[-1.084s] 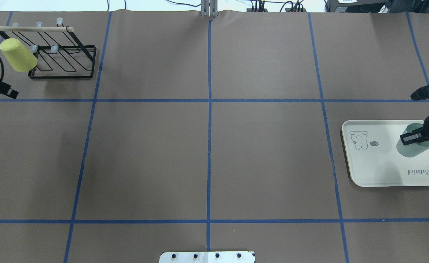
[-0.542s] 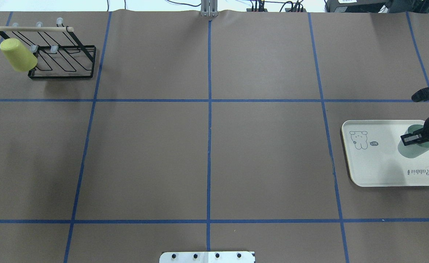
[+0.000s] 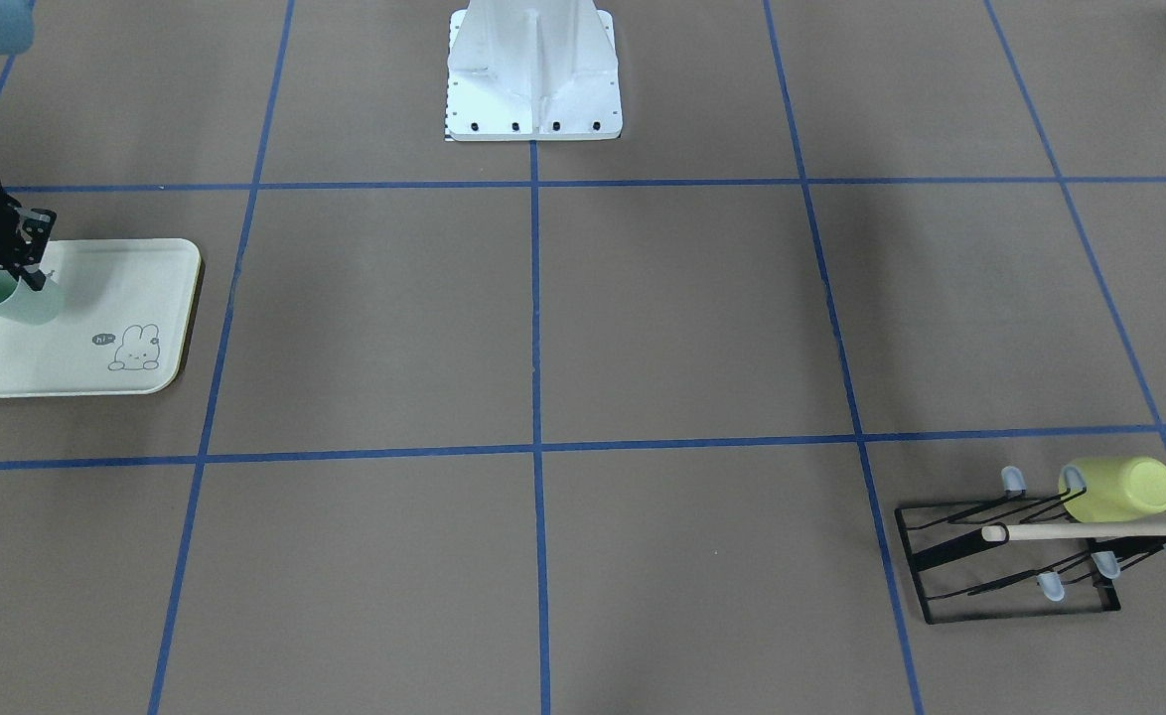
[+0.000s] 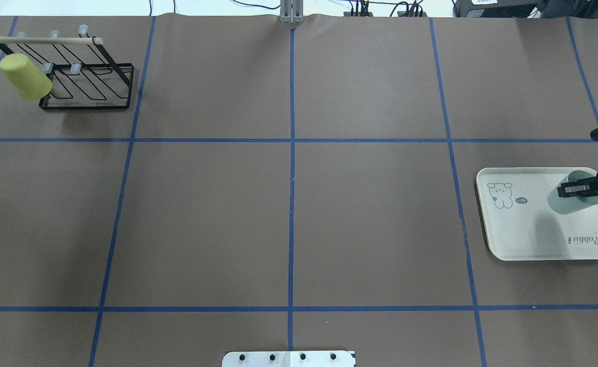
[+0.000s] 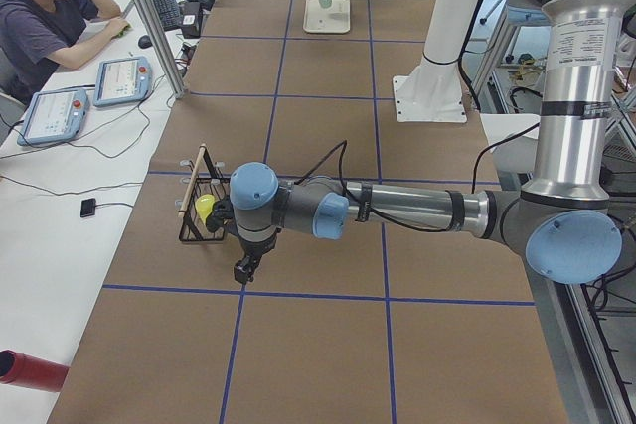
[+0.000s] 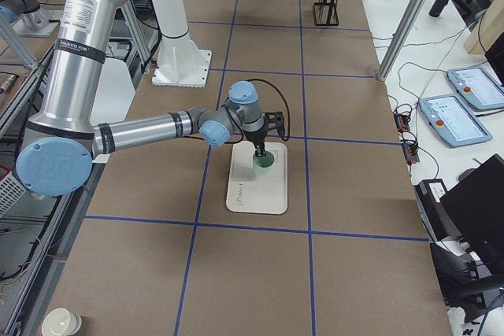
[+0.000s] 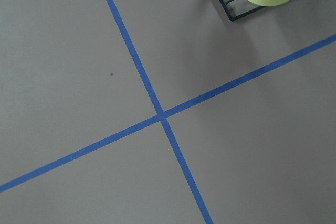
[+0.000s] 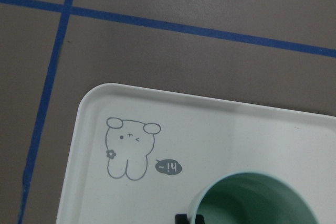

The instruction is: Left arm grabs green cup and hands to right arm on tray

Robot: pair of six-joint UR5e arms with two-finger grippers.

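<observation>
right pincer point(image 4: 569, 190) is closed on the green cup point(image 4: 565, 205), pinching one side of the wall at the rim; the wrist view shows a finger tip right at the rim's edge. cup mouth faces up. the cup is over the tray point(image 4: 533, 239), at the corner away from the bunny drawing. it looks slightly tilted in the overhead view, and i cannot tell if its base is touching the tray surface or just clear of it.

left pincer point(image 5: 243, 267) hangs low over the bench point(image 4: 289, 204), just beside the wire rack point(image 4: 90, 97) with the yellow cup point(image 4: 24, 76). it shows only in the side view, so open or closed: cannot tell. its wrist camera sees bare bench, blue tape and the yellow cup's end.

judgement: hand-over looks done, set-down and release remain.

risks from here:
- letting go with the cup tilted or unseated: a light, smooth tumbler could topple and roll.
- the cup sits close to the tray's edge, so a tip that way could send it off onto the bench.
- a one-wall pinch on slick plastic may let it pivot or slip.
- on pull-away, the finger inside could catch the rim and drag the cup over.
</observation>
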